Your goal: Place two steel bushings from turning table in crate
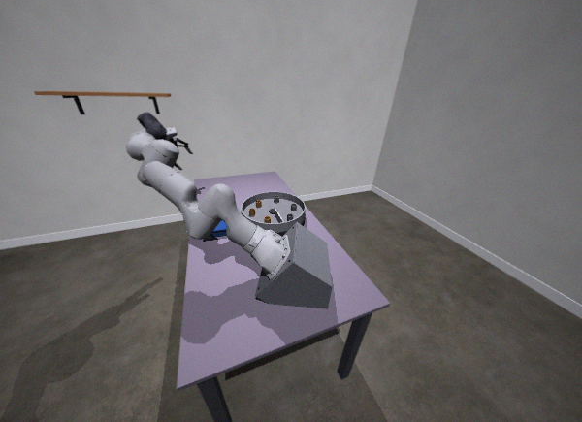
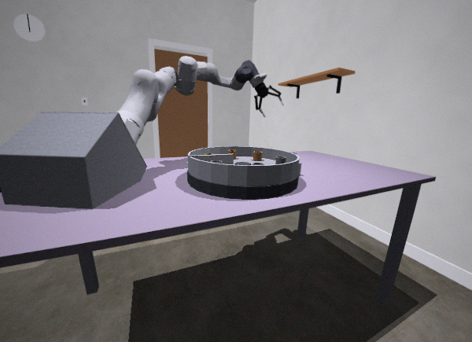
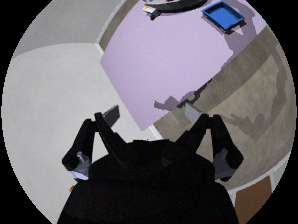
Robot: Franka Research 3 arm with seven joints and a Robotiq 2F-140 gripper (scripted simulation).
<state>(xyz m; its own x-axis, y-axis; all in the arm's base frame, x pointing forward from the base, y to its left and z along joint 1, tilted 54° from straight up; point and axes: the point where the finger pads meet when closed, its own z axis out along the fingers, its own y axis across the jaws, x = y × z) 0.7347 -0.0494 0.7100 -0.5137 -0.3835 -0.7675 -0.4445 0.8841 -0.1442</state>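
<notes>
The turning table [image 1: 262, 220] [image 2: 244, 176] is a round grey tray with a raised wall; part of it shows at the top of the wrist view [image 3: 180, 7]. Grey steel bushings stand in it, one at the back [image 1: 276, 199], one at the right [image 1: 293, 207] and one near the front right [image 1: 290, 217]. Several orange bushings stand on its left side, one of them nearest the front [image 1: 267, 219]. The blue crate [image 1: 220, 233] [image 3: 223, 17] shows no bushing inside in the wrist view. My gripper [image 1: 186, 160] [image 2: 273, 110] [image 3: 152, 109] is wide open and empty, high up and away from both.
The arm rises from a grey wedge-shaped base [image 1: 310, 262] [image 2: 118, 169] on the lilac table [image 1: 218, 359] [image 2: 354, 177]. A thin bar lies across part of the turning table. A wooden shelf [image 1: 102, 93] [image 2: 318, 78] is on the wall beyond the gripper.
</notes>
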